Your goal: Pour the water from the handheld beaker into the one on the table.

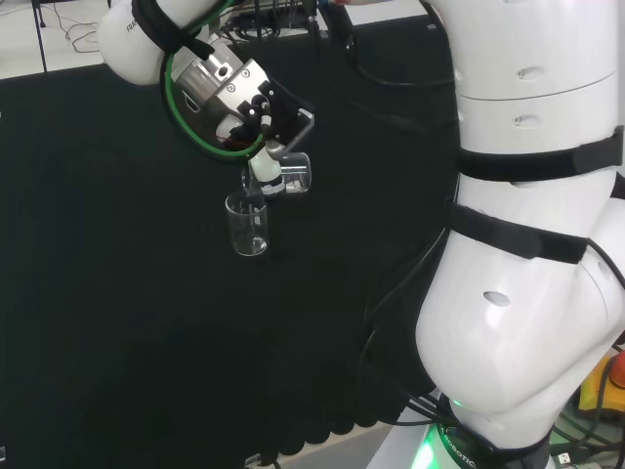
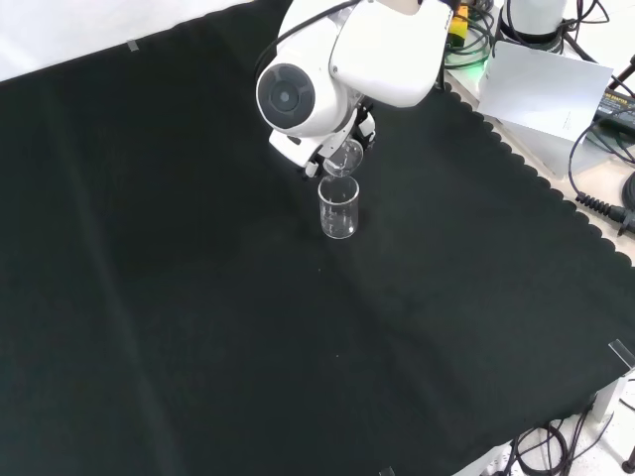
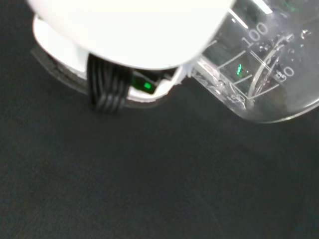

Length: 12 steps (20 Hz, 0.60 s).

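We see hand curled round handheld beaker, gripping it above black cloth. Head view: held beaker tipped on its side, long axis near horizontal, mouth toward lower left, lip just over rim of table beaker. Table beaker upright, long axis vertical, mouth up. Front view: table beaker in upper middle of cloth, well apart from scalloped right edge; we note bare cloth all round it.
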### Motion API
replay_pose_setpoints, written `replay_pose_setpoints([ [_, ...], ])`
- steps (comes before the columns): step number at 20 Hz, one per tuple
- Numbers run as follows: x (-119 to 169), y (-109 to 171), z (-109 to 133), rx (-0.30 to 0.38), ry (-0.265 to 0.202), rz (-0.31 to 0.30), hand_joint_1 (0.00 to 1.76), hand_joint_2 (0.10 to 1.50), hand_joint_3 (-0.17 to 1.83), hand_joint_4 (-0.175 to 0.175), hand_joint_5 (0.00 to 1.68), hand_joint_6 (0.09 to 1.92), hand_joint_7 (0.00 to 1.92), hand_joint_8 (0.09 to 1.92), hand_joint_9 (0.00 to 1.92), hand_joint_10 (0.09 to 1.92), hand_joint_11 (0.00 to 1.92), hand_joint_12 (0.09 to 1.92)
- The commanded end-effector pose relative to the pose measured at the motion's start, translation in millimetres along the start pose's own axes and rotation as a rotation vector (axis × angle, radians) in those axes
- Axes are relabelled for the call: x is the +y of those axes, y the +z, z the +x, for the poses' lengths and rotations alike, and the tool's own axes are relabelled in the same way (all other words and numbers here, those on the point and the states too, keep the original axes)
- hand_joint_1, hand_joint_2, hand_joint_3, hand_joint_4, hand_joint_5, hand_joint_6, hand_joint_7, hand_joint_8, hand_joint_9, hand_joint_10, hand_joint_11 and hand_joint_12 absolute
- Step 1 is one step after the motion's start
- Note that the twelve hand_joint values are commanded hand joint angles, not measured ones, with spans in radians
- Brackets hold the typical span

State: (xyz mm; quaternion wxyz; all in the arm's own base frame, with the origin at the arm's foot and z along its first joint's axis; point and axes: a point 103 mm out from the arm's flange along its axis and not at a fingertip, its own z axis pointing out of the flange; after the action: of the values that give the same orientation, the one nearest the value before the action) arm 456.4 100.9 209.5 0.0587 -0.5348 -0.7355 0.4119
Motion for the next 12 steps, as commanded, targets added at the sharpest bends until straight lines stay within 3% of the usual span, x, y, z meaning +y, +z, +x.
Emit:
replay_pose_setpoints([
  [1, 2.2, 0.6, 0.7, 0.001, 0.017, 0.028, 1.33, 0.46, 0.99, -0.175, 1.22, 0.79, 1.42, 0.74, 1.57, 0.70, 1.24, 0.70],
  [12, -1.4, -6.2, 2.1, -0.026, 0.036, 0.040, 1.33, 0.46, 0.99, -0.175, 1.21, 0.80, 1.42, 0.74, 1.56, 0.71, 1.23, 0.70],
])
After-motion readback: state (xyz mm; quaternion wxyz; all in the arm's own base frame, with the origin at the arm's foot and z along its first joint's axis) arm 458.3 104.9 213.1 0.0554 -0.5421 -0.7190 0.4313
